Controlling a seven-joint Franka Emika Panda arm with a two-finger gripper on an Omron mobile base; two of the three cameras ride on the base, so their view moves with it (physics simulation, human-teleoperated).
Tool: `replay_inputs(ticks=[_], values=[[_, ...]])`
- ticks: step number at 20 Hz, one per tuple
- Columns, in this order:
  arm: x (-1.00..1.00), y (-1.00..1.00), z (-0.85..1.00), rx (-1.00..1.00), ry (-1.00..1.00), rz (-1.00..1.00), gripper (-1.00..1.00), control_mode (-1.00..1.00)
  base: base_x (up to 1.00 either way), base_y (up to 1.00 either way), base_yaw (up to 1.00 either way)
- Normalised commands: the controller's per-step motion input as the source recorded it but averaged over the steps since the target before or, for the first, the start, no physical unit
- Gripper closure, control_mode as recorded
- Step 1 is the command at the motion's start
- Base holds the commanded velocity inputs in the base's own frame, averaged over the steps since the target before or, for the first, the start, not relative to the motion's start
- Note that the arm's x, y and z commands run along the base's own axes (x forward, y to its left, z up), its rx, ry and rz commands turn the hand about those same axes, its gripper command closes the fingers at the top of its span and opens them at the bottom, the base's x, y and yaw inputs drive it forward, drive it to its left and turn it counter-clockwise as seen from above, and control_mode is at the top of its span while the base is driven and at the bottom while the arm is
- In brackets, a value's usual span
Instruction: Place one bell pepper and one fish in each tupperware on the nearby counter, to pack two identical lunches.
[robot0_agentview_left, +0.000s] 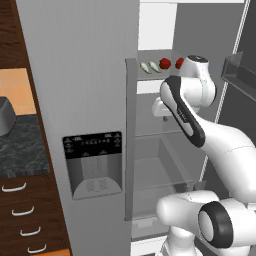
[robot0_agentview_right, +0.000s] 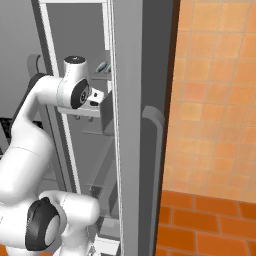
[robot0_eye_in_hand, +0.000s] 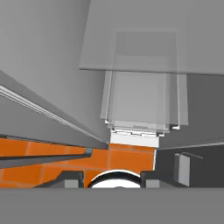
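On an upper shelf of the open fridge lie two pale fish (robot0_agentview_left: 145, 67) (robot0_agentview_left: 156, 66) and, to their right, two red bell peppers (robot0_agentview_left: 164, 63) (robot0_agentview_left: 179, 63). Both fish (robot0_agentview_right: 103, 66) also peek out beside the door edge in the right base view. My gripper (robot0_agentview_left: 163, 114) hangs just below that shelf, in front of the fridge interior, and points down. In the hand view its fingertips (robot0_eye_in_hand: 72, 179) stand apart with nothing between them, above glass shelves and the orange floor. The dark speckled counter (robot0_agentview_left: 20, 145) is at the far left. A grey vessel (robot0_agentview_left: 5, 116) stands on it, cut by the frame edge; I cannot tell whether it is a tupperware.
The closed grey fridge door with its dispenser panel (robot0_agentview_left: 92, 165) stands between the counter and the open compartment. The open door with a bin (robot0_agentview_left: 240, 75) is on the right. Brown drawers with white handles (robot0_agentview_left: 20, 211) sit under the counter. An orange tiled wall (robot0_agentview_right: 215, 100) lies right of the fridge.
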Motion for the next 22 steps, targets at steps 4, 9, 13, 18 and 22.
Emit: replay_inputs(ticks=[4,9,13,18,22], values=[[-0.01,0.0,-0.01,0.0,-0.01,0.0,-1.0,-1.0,0.0,0.0,0.0],[-0.33,-0.11,0.43,-0.07,-0.59,0.0,-1.0,-1.0,0.0,0.0,0.0],[-0.3,-0.35,0.92,-0.02,-0.75,0.0,-1.0,-1.0,0.0,0.0,0.0],[0.18,-0.27,1.0,0.02,-0.24,-0.09,-1.0,-1.0,0.0,0.0,0.0],[0.38,-0.14,0.13,0.06,0.22,-0.17,-1.0,-1.0,0.0,0.0,0.0]])
